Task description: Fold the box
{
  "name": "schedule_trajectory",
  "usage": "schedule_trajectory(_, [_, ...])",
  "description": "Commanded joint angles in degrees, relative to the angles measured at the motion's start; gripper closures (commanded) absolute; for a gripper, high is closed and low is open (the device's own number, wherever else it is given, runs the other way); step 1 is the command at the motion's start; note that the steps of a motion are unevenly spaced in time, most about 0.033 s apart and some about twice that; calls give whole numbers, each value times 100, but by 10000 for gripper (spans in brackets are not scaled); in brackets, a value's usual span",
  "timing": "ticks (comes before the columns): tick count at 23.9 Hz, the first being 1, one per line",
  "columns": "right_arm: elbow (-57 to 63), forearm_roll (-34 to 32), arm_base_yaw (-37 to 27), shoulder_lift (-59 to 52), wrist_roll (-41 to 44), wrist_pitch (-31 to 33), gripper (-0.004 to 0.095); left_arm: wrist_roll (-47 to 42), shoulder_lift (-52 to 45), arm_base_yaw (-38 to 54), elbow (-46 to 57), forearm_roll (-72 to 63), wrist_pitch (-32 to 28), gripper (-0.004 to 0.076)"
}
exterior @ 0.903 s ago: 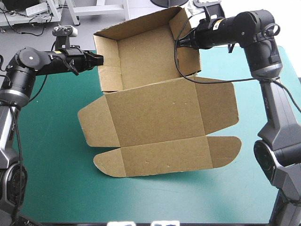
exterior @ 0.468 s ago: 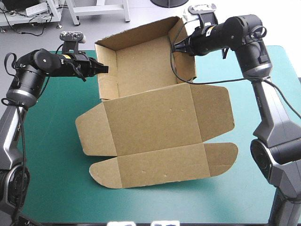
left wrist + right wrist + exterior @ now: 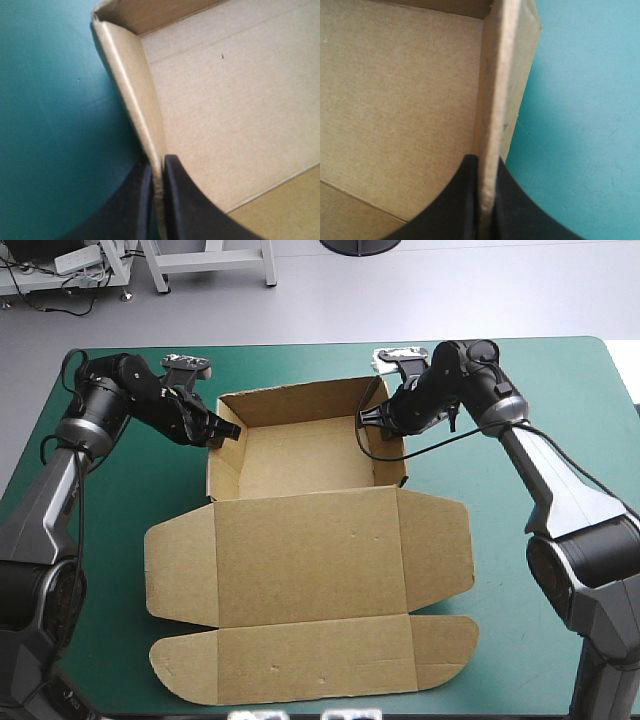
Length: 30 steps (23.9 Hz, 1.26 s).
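My left gripper [image 3: 230, 432] pinches the nine-o'clock wall of the box [image 3: 310, 540], right gripper [image 3: 366, 420] clamps the three-o'clock wall; lid flat toward six.

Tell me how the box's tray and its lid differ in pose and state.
The tray has upright walls; the lid lies flat on the table. The left gripper and right gripper are shut on the tray's side walls; nothing touches the lid. Both are one brown board.
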Motion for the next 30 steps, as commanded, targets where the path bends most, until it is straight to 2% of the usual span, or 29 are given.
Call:
schedule_trajectory(1, [232,88,12,-237,-333,-423,932,9,-162,-129,-147,330,-409,729])
schedule_trajectory(5, [489,125,12,-28,-466,-721,932,-143,2,-158,-147,436,-621,729])
schedule_trajectory(13, [535,111,12,331,-803,-1185,932,-143,573,-158,-147,436,-654,729])
schedule_trajectory(16, [535,-175,12,331,-826,-1296,931,-132,595,-167,-147,670,-735,729])
schedule_trajectory(18, [535,-419,12,331,-826,-1294,908,-132,595,-167,-147,935,-641,728])
schedule_trajectory(20, [535,-496,12,331,-839,-1294,834,-104,595,-167,-147,1088,-526,724])
schedule_trajectory(24, [535,-496,12,331,-1021,-1322,720,-91,595,-167,-147,1144,-521,656])
schedule_trajectory(27, [535,-496,12,331,-1021,-1327,638,-78,595,-167,-147,1144,-532,538])
schedule_trajectory(30, [535,-470,12,319,-994,-1327,629,-78,595,-167,-197,1167,-524,448])
